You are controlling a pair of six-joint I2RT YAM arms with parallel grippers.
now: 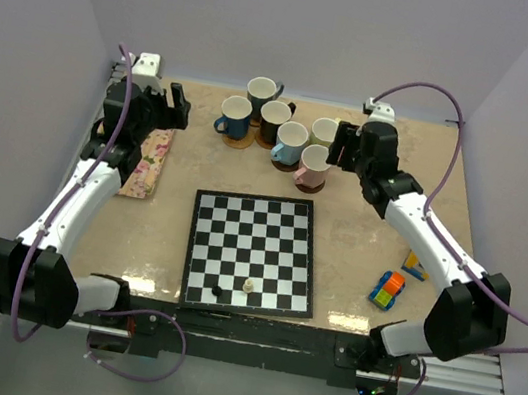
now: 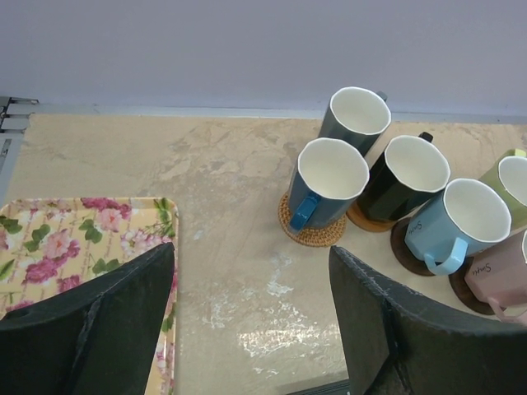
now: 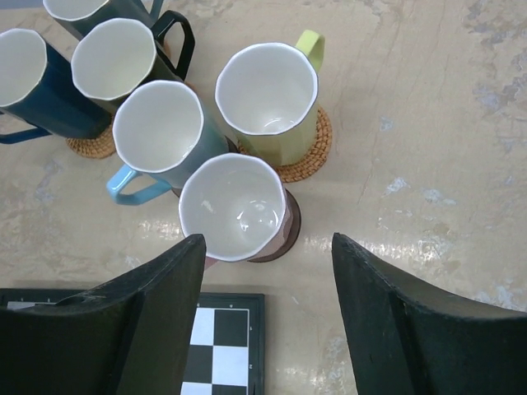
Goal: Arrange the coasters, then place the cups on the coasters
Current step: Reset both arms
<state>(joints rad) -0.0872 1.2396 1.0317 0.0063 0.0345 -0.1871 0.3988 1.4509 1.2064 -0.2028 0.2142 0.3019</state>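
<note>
Inspection from the near side of the table (image 1: pixel 369 235). All six cups stand upright, bunched together at the far middle, beyond the chessboard (image 1: pixel 253 251).

Five of them visibly rest on coasters (image 3: pixel 311 152):
- The dark blue cup (image 2: pixel 329 177) is on a woven one.
- The black cup (image 2: pixel 412 169) is on a tan one that shows at its foot.
- The light blue cup (image 2: pixel 465 218) and the pink cup (image 3: pixel 235 210) are each on a dark brown one.
- The pale green cup (image 3: pixel 268 95) is on a second woven one.

The teal cup (image 2: pixel 360 115), farthest back, has its base hidden behind its neighbours, so I cannot tell whether anything lies under it.

The right gripper (image 3: pixel 268 263) has its jaws wide apart with nothing between them. It is poised just to the right of the pink cup, which stands free on its coaster. The left gripper (image 2: pixel 251 271) is likewise spread and empty, hovering over bare tabletop beside the floral mat (image 2: pixel 82 247) and well apart from the cups.

Assessment: the task looks all but finished — five of six placements are confirmed, and no cup or coaster lies loose elsewhere in view. What remains is to verify the teal cup's footing. The group is tight, with several cups nearly touching, so any correction back there would likely call for a careful approach between neighbours.
</note>
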